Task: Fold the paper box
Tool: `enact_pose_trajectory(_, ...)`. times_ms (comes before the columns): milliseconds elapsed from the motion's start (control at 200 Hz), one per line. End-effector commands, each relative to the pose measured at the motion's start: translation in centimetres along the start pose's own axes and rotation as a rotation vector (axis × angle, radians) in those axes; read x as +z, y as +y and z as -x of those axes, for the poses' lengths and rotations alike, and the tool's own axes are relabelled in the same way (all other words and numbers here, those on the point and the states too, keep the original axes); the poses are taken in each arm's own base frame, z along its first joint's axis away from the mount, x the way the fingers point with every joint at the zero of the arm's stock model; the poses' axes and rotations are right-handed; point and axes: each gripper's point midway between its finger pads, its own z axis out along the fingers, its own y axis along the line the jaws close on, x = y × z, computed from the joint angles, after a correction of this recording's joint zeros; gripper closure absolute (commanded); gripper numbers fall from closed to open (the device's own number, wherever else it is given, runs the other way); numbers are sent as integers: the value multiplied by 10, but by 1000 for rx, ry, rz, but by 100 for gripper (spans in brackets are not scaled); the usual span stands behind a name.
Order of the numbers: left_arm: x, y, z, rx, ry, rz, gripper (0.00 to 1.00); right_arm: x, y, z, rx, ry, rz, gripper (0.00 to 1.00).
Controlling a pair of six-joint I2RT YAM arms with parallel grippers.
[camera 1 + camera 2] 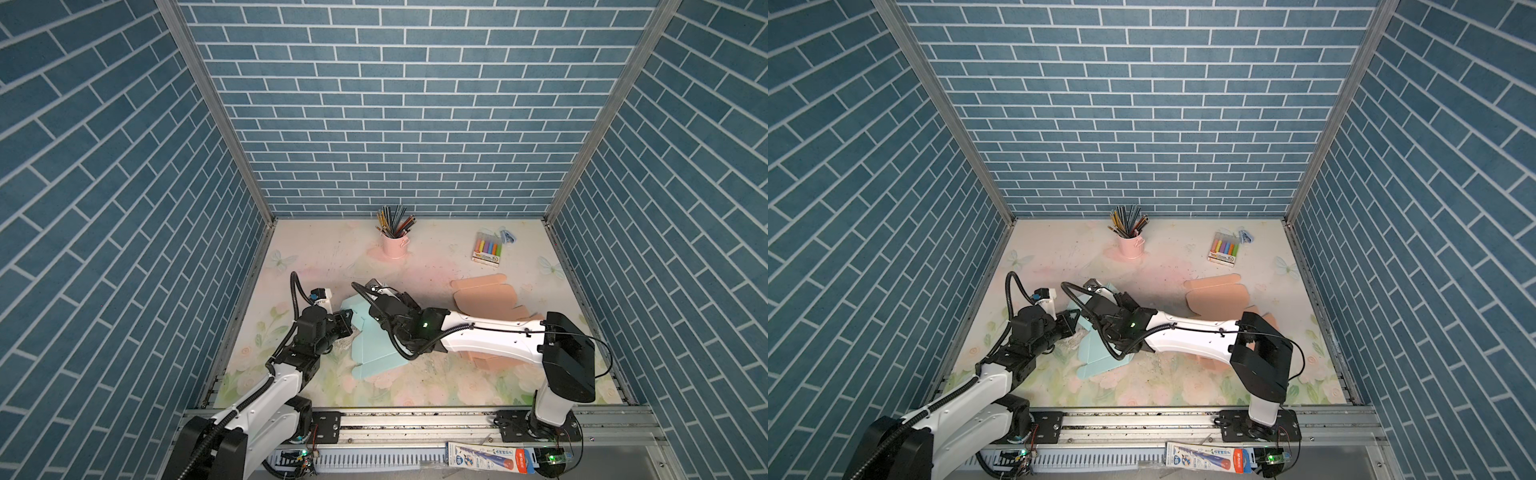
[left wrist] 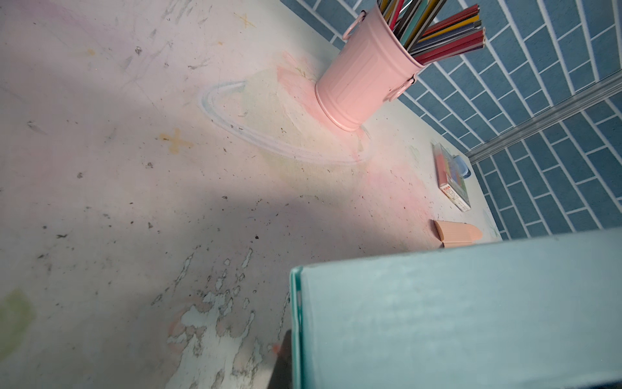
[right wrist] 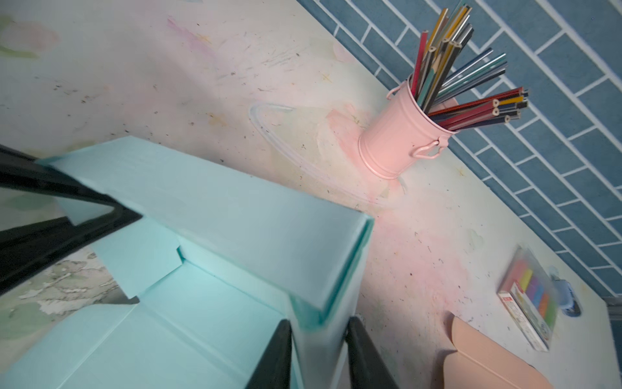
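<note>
Right wrist view shows the right gripper (image 3: 319, 325) straddling the double wall of the pale teal paper box (image 3: 202, 320), in front of the pink metal pencil bucket (image 3: 393, 144), while the closed left gripper (image 1: 345, 323) clamps its end, likely steadying the fold.

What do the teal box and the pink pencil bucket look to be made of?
The teal box: thin card or stiff paper with a matte finish; it shows scored creases, cut tabs and a doubled-over wall edge. The pink bucket: probably painted sheet metal with a satin sheen, going by the ribbed side, rolled rim and small loop handles, though plastic cannot be ruled out.
</note>
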Motion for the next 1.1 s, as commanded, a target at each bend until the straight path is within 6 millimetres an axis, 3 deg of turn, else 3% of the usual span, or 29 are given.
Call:
enact_pose_trajectory(0,-2,-31,10,24,-26,-125,100,6,-7,-10,-16,55,-91,71)
enact_pose_trajectory(320,-1,-34,10,14,-34,-136,100,13,-21,-15,-93,93,-220,75)
enact_pose_trajectory(605,0,-46,13,20,-39,-159,100,20,-27,-14,-137,119,-302,91)
enact_pose_trajectory(905,-6,-48,15,13,-62,-166,100,24,-34,-7,-158,125,-359,87)
enact_pose_trajectory(1095,-7,-51,15,17,-61,-169,100,26,-36,-6,-183,125,-390,96)
